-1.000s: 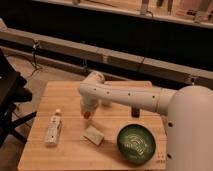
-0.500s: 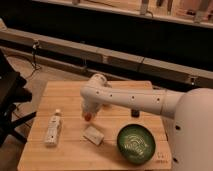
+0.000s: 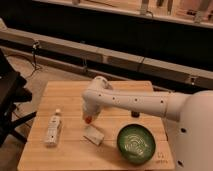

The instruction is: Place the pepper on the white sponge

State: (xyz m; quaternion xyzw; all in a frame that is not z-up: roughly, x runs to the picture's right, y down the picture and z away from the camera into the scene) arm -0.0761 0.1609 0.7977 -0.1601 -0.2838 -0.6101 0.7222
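Observation:
My gripper (image 3: 88, 118) hangs at the end of the white arm over the middle of the wooden table (image 3: 70, 95), pointing down. It is shut on the pepper (image 3: 88, 119), a tiny red-orange lump showing at its tip. The white sponge (image 3: 94, 135) lies flat on the table just below and slightly right of the gripper, a small gap apart from the pepper.
A green bowl (image 3: 136, 145) sits at the front right of the table. A white bottle with a label (image 3: 53, 130) lies at the front left. A small dark object (image 3: 134, 115) rests behind the bowl. A dark chair-like frame (image 3: 10, 95) stands left of the table.
The gripper has moved a little with the pepper, closer to the white sponge. The sponge, bowl and bottle have not moved.

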